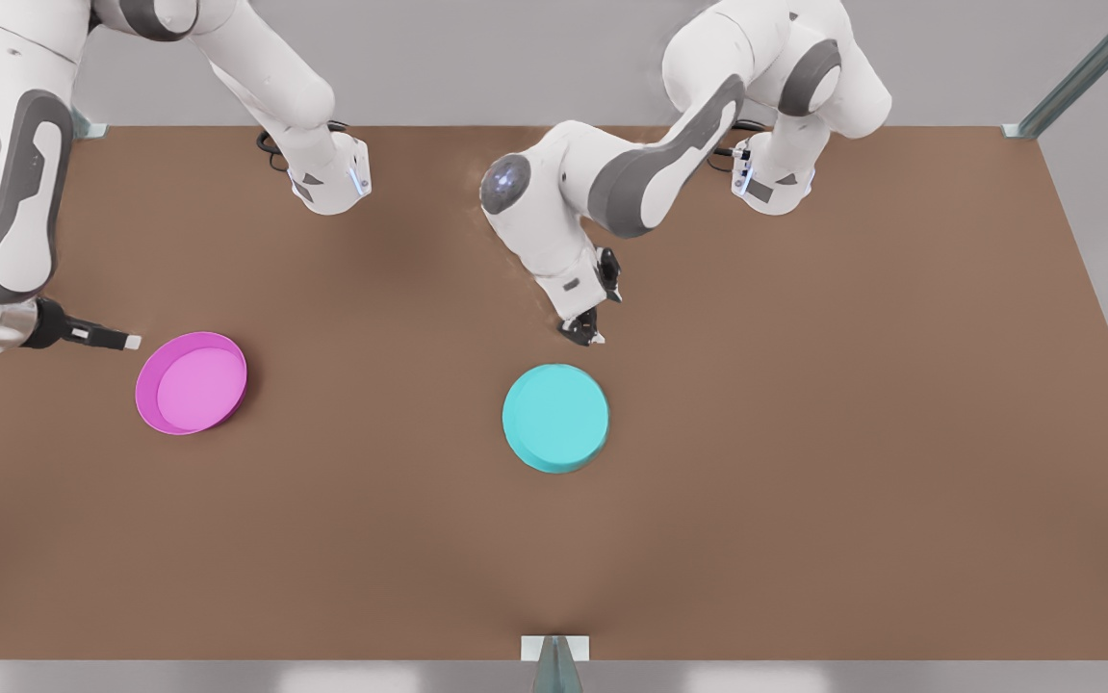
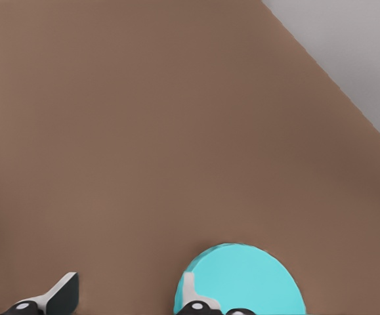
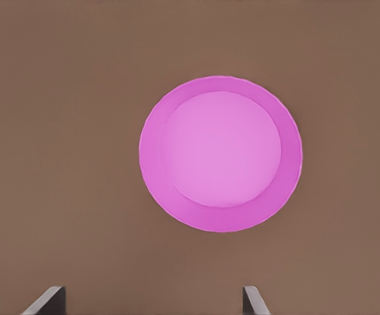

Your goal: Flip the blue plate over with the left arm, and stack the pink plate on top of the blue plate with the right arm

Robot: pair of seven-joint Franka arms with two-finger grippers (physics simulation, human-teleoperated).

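Observation:
The blue plate (image 1: pixel 555 417) lies near the table's middle with a flat plain face up and its side wall showing. My left gripper (image 1: pixel 584 332) hovers just behind it, open; in the left wrist view its fingers (image 2: pixel 62 292) stand wide apart and one overlaps the blue plate's (image 2: pixel 242 282) edge. The pink plate (image 1: pixel 192 382) rests hollow side up toward the front view's left. My right gripper (image 1: pixel 130 341) is low beside its back-left rim, apart from it and open. In the right wrist view the pink plate (image 3: pixel 221 154) lies ahead of the spread fingers (image 3: pixel 48 300).
The brown table (image 1: pixel 804 433) stretches wide around both plates. Both arm bases (image 1: pixel 332 178) stand at the back edge. Metal frame posts (image 1: pixel 1083 72) rise at the back corners, and a small bracket (image 1: pixel 554 650) sits at the front edge's middle.

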